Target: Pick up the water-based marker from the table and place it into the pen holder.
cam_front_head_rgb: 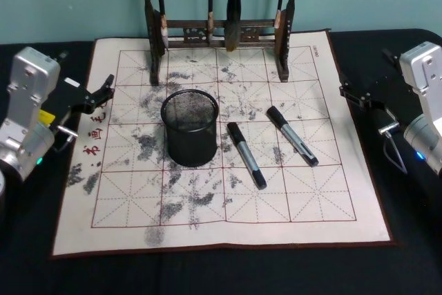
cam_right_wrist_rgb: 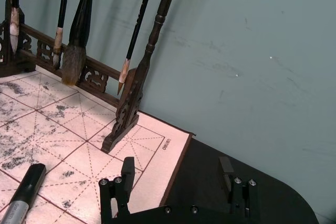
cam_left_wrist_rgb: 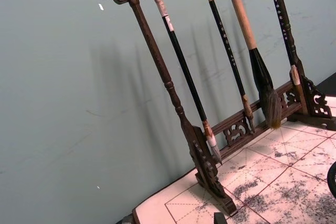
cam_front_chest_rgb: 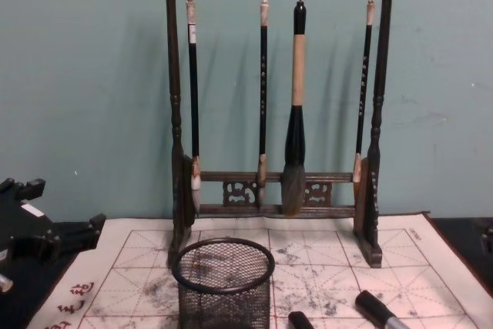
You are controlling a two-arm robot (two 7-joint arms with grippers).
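Worktop (cam_front_head_rgb: 414, 260), dark, carrying an off-white mat (cam_front_head_rgb: 318, 205) printed with red grid lines and smudged with grey ink. Pen holder (cam_front_head_rgb: 188, 148), black mesh, upright just left of the mat's middle. Two markers lying flat on the mat to its right: left marker (cam_front_head_rgb: 246, 155) just beside the holder but not touching it, right marker (cam_front_head_rgb: 293, 136) a little farther out. Brush rack (cam_front_head_rgb: 221, 32) at the mat's far edge, with four brushes (cam_front_chest_rgb: 296, 98) hanging from it. Left end effector (cam_front_head_rgb: 103, 93) at the mat's left edge, fingers spread, released. Right end effector (cam_right_wrist_rgb: 177, 167) off the mat's far right corner, fingers wide apart, released.
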